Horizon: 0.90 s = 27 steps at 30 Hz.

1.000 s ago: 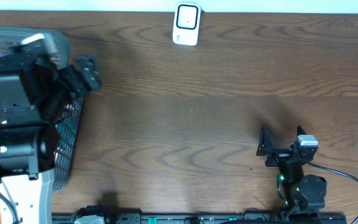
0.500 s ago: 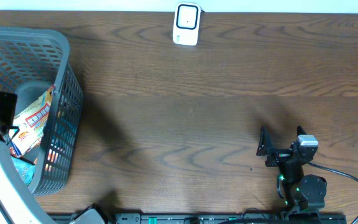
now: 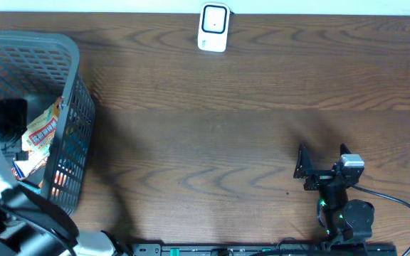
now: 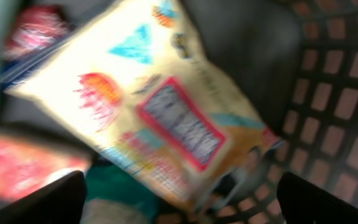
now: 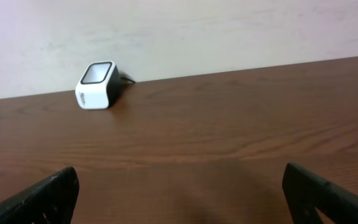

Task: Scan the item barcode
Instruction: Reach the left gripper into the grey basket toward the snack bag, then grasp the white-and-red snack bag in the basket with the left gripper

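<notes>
Left gripper (image 4: 179,202) dipped into mesh basket (image 3: 77,92) (glossy packet (image 4: 166,115)).

i could read nothing for certain. the snack packet (image 4: 104,93) in the basket (image 3: 82,99) at the left edge of the worktop (image 3: 248,142) carried a red-framed panel (image 4: 179,122) of print, too blurred to make out. any marking on the scanner (image 3: 213,27) at the far edge was too small to read.

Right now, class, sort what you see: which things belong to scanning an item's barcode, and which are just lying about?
Belong to the job:
- white scanner
- yellow snack packet, likely the item, under the open left gripper
- basket holding it

Just lying about:
- red packets
- teal item
- right gripper, open over bare table
</notes>
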{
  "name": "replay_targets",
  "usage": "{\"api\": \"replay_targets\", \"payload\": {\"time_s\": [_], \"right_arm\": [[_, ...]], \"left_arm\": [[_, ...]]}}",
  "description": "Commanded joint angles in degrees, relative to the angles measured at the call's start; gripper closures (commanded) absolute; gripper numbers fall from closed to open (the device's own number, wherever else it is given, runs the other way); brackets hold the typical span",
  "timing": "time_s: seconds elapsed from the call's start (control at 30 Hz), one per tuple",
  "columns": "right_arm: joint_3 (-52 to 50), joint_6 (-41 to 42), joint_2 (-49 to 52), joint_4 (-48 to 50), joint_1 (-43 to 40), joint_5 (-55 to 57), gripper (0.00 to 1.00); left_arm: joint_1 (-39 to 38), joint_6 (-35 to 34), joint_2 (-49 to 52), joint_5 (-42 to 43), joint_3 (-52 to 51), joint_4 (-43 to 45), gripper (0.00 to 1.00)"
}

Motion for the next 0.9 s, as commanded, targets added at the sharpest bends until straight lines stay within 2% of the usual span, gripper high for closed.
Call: {"api": "replay_targets", "payload": {"time_s": [0.0,0.47,0.77,0.87], "right_arm": [[-0.09,-0.87,0.02,-0.24,0.17,0.24,0.01],[-0.09,-0.87,0.02,-0.24,0.17,0.24,0.01],[-0.09,-0.85,0.02,-0.24,0.17,0.24,0.01],[-0.09,-0.85,0.02,-0.24,0.17,0.24,0.01]], "left_arm": [[-0.02,-3.28,4.31,7.72,-0.33,2.56,0.02],[-6.23,-10.6,14.64,7.26,-0.33,4.63,0.02],[-7.21,-17.92,17.88,-5.27,-0.35,4.68,0.02],[-7.21,-18.05,17.9,-10.1,-0.33,5.29,0.02]]}}
